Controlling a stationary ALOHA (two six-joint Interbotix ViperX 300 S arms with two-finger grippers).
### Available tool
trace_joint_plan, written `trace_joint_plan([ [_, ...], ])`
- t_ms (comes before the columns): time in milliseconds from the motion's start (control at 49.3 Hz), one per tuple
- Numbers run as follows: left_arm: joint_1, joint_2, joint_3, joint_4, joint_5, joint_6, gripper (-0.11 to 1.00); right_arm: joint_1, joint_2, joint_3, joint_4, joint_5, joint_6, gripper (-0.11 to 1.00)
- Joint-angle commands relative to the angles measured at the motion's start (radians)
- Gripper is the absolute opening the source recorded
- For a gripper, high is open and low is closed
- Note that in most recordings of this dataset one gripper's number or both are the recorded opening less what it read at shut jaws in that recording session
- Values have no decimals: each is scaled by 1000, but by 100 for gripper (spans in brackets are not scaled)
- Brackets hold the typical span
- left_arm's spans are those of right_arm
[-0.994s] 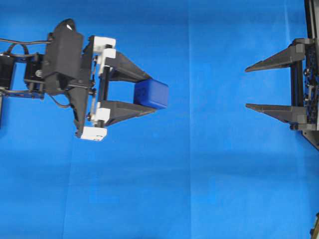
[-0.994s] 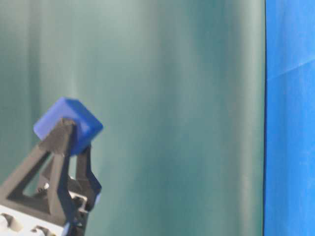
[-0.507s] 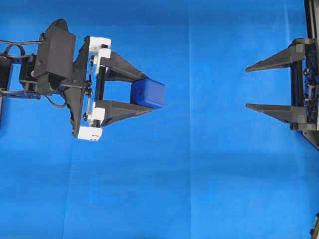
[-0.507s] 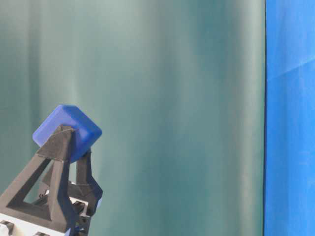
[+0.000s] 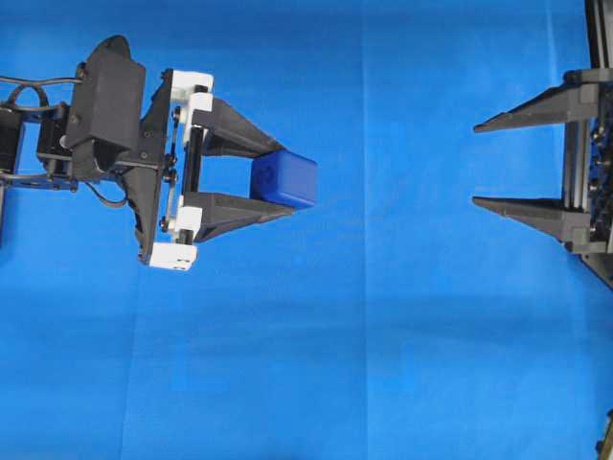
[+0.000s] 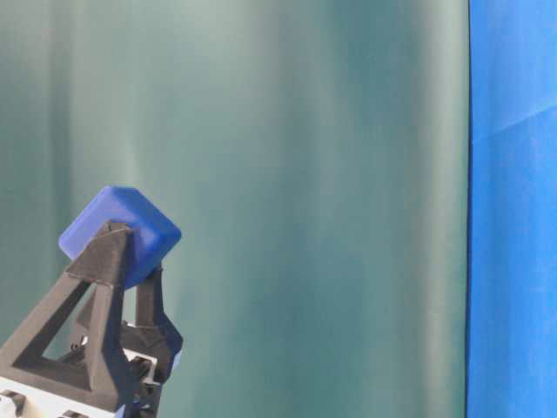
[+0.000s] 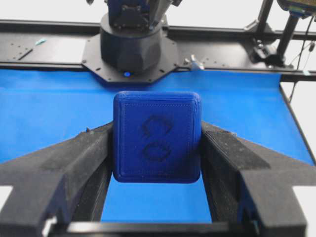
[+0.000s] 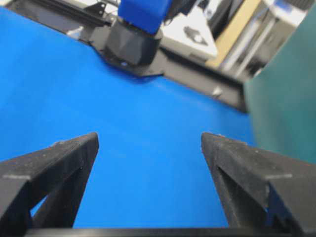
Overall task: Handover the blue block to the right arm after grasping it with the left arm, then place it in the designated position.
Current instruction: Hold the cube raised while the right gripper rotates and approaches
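The blue block [image 5: 284, 179], a dark-blue cube, is held above the blue cloth between the fingertips of my left gripper [image 5: 290, 180], whose fingers have white blocks at their bases. In the left wrist view the block [image 7: 157, 118] fills the gap between both black fingers [image 7: 74, 168], with an embossed mark facing the camera. At table level the block [image 6: 120, 233] sits tilted on the finger tips. My right gripper [image 5: 475, 165], all black, stands wide open at the far right, facing the block across a broad gap. Nothing lies between its fingers [image 8: 149, 140].
Blue cloth [image 5: 383, 335] covers the table. A green curtain [image 6: 305, 174] hangs behind it in the table-level view. The opposite arm's base [image 7: 131, 42] stands on a black rail at the cloth's far edge. Black frame parts [image 5: 599, 240] line the right edge.
The left gripper has drawn back a little to the left with the block and then held still. The right gripper has turned slightly and stays open.
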Motion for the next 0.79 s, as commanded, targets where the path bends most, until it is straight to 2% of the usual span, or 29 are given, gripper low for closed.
trace_joint_plan([
  [0, 5, -20, -9, 0, -11, -3, 46, 0, 2, -35, -58, -8, -20, 97],
  [264, 6, -20, -9, -2, -11, -3, 46, 3, 2, -52, -314, -32, -167, 97],
  [406, 6, -20, -11, -2, -12, -5, 46, 8, 0, -54, -433, -54, -241, 97],
  [466, 6, -20, -9, -2, -14, -5, 46, 12, 0, -54, -462, -55, -256, 97],
  [669, 6, -20, -11, -2, -17, -6, 46, 21, 6, -54, -492, -46, -268, 97],
  [771, 6, -20, -11, -2, -17, -6, 46, 23, 9, -52, -546, -46, -282, 97],
])
